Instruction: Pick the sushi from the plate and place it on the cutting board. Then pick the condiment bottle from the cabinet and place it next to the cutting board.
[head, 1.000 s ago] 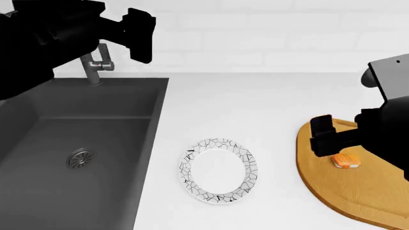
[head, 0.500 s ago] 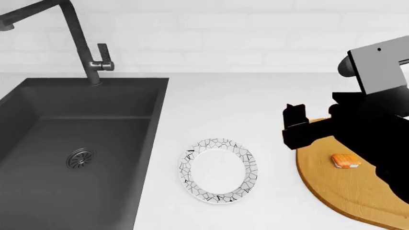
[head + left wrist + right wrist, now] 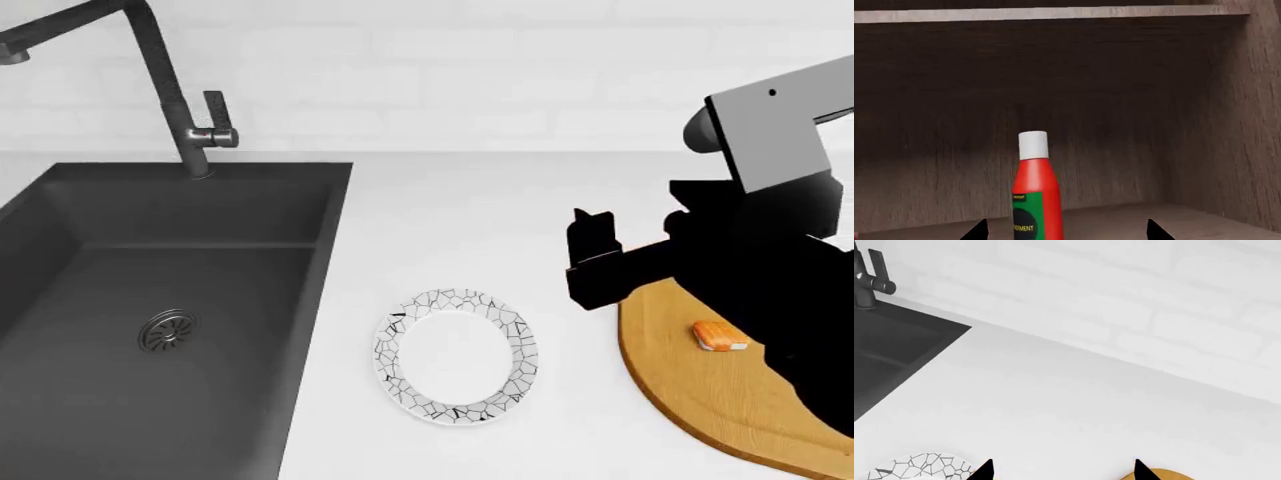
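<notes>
The sushi (image 3: 721, 337) lies on the cutting board (image 3: 694, 400) at the right. The plate (image 3: 455, 357) sits bare on the counter; its rim also shows in the right wrist view (image 3: 917, 467). My right gripper (image 3: 591, 262) is open and empty, raised above the board's left edge; its fingertips (image 3: 983, 471) stand wide apart. The condiment bottle (image 3: 1034, 190) stands upright inside the wooden cabinet (image 3: 1134, 115). My left gripper (image 3: 1066, 232) is open in front of the bottle, fingertips either side of it and short of it. The left arm is out of the head view.
A dark sink (image 3: 147, 310) with a faucet (image 3: 167, 85) fills the left of the counter. A white brick wall (image 3: 467, 70) runs behind. The cabinet's right wall (image 3: 1254, 125) and upper shelf (image 3: 1054, 12) enclose the bottle.
My left arm has left the head view, upward. My right gripper has risen and moved left, away from the sushi lying on the board.
</notes>
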### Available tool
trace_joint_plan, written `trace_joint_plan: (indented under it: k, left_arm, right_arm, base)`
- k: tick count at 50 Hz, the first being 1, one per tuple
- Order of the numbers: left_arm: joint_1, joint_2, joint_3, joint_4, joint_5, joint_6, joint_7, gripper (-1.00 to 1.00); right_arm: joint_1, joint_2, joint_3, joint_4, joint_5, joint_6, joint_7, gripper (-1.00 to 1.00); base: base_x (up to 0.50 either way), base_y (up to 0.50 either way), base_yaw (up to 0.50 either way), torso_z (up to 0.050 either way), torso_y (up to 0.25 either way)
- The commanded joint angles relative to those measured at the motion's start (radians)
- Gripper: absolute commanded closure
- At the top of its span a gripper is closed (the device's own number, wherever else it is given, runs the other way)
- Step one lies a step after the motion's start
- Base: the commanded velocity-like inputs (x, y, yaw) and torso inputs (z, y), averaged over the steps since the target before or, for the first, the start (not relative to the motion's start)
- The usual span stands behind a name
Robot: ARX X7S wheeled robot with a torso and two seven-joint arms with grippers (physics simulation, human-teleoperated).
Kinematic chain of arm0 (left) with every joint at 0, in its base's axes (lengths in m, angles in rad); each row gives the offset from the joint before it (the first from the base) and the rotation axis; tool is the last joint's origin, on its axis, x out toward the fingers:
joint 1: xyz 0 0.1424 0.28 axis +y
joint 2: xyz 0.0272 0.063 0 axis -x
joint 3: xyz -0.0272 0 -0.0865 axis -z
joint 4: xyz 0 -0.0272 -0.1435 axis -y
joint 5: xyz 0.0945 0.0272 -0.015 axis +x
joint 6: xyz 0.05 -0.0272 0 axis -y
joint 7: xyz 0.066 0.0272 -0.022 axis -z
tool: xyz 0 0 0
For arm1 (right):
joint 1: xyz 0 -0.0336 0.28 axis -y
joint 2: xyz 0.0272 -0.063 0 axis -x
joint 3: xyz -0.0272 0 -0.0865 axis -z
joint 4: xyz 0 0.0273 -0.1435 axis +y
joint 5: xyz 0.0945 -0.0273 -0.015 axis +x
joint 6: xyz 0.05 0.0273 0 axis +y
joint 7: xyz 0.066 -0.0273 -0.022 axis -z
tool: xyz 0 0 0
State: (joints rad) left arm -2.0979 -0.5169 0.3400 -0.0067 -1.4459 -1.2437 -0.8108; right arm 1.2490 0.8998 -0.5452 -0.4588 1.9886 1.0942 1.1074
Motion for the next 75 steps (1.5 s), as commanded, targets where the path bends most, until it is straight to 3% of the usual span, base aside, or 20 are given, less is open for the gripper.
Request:
trace_joint_plan:
  k: [1, 6, 12, 18, 22, 42, 55, 75]
  left_arm:
    - [-0.187, 0.078, 0.137, -0.26, 0.232, 0.068, 0.172, -1.0]
    - [-0.256, 0.135, 0.196, -0.418, 0.366, 0.125, 0.274, -1.0]
    - [-0.258, 0.289, -0.008, -0.55, 0.804, 0.052, 0.497, -1.0]
    - [-0.258, 0.457, -0.241, -0.676, 1.338, 0.065, 0.768, -1.0]
    - [-0.258, 0.506, -0.312, -0.754, 1.483, 0.121, 0.82, -1.0]
    - [-0.258, 0.516, -0.296, -0.986, 1.395, 0.276, 0.705, -1.0]
    - [-0.258, 0.516, -0.302, -1.097, 1.433, 0.365, 0.691, -1.0]
    - [-0.258, 0.516, -0.224, -1.261, 1.353, 0.493, 0.666, -1.0]
  right_arm:
    - [-0.023, -0.002, 0.014, -0.028, -0.018, -0.019, -0.024, -1.0]
    - [-0.043, 0.005, 0.025, -0.043, -0.031, -0.03, -0.043, -1.0]
    - [-0.066, 0.017, 0.036, -0.058, -0.043, -0.039, -0.064, -1.0]
    - [-0.073, 0.017, 0.035, -0.063, -0.047, -0.041, -0.072, -1.0]
    - [-0.07, 0.02, 0.035, -0.065, -0.046, -0.038, -0.078, -1.0]
    - [-0.107, 0.051, 0.039, -0.087, -0.045, -0.049, -0.097, -1.0]
    - [-0.115, 0.043, 0.024, -0.09, -0.035, -0.055, -0.083, -1.0]
    - [-0.116, 0.033, 0.012, -0.043, -0.073, -0.047, -0.127, -1.0]
  base:
    - [0.0, 0.0, 0.0, 0.0, 0.0]
    - [0.0, 0.0, 0.0, 0.0, 0.0]
    - [0.0, 0.0, 0.0, 0.0, 0.0]
    - [0.0, 0.0, 0.0, 0.0, 0.0]
    - [0.0, 0.0, 0.0, 0.0, 0.0]
    - [0.0, 0.0, 0.0, 0.0, 0.0]
    - [0.0, 0.0, 0.0, 0.0, 0.0]
    - [0.0, 0.0, 0.0, 0.0, 0.0]
